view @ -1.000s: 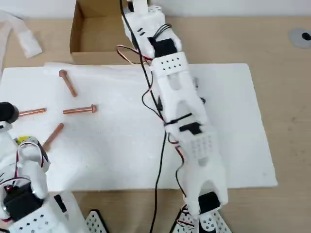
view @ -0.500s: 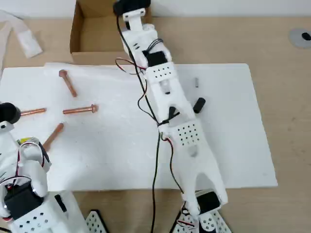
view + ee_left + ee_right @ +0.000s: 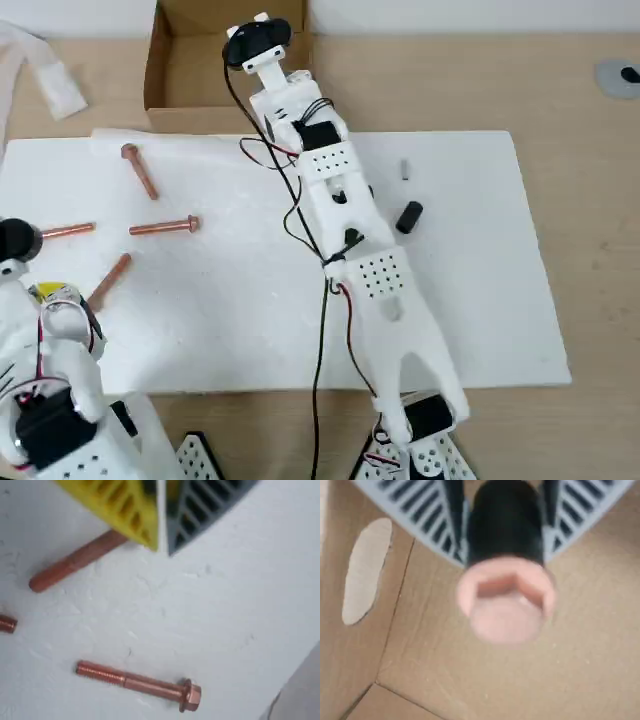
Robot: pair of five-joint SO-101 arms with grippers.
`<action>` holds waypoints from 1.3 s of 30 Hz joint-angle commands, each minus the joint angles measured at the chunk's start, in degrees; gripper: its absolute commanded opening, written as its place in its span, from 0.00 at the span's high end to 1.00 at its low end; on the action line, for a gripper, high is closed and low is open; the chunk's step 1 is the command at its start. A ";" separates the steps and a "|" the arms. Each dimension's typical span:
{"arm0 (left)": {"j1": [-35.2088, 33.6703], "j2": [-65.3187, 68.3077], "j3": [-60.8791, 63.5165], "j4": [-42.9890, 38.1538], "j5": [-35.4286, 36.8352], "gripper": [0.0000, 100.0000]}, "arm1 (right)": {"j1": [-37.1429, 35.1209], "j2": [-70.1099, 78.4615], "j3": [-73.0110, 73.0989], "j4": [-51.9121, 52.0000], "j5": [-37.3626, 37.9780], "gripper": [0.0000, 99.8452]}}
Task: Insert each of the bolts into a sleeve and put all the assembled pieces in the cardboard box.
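Observation:
Several copper bolts lie on the white foam sheet (image 3: 250, 300): one (image 3: 140, 170) near the box, one (image 3: 165, 227) in the middle left, and one (image 3: 108, 280) that runs under my left gripper (image 3: 62, 300). That gripper (image 3: 162, 547) is shut, its yellow and grey fingers together just above this bolt's shaft (image 3: 75, 562). A loose black sleeve (image 3: 408, 217) rests on the foam right of the right arm. My right gripper (image 3: 262, 32) hangs over the cardboard box (image 3: 160, 70), shut on a black sleeve (image 3: 505, 530) with a bolt head (image 3: 506, 600) showing at its end.
Another bolt with a hex head (image 3: 140, 685) lies close to the left gripper. A small grey piece (image 3: 404, 170) sits on the foam near the loose sleeve. A white scrap (image 3: 55, 85) lies at the table's far left, and a grey disc (image 3: 618, 77) at the far right.
The right arm has swung left and drawn back a little, carrying its gripper over the cardboard box and uncovering the loose sleeve. The left arm has drawn back slightly.

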State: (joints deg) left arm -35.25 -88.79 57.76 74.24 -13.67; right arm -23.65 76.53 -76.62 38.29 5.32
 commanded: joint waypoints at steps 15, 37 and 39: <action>-8.88 -5.93 10.55 -10.64 11.25 0.80 | -0.40 -1.01 -18.24 16.88 0.88 0.77; -5.10 78.46 -42.55 -13.45 53.54 0.80 | -0.84 -11.65 -18.68 47.30 -10.55 0.77; -2.73 83.74 -45.10 -10.73 58.55 0.80 | -0.92 -11.65 -18.68 49.67 -10.64 0.77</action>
State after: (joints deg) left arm -41.41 -11.43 19.52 60.70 37.76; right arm -23.82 70.73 -92.35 85.32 -4.62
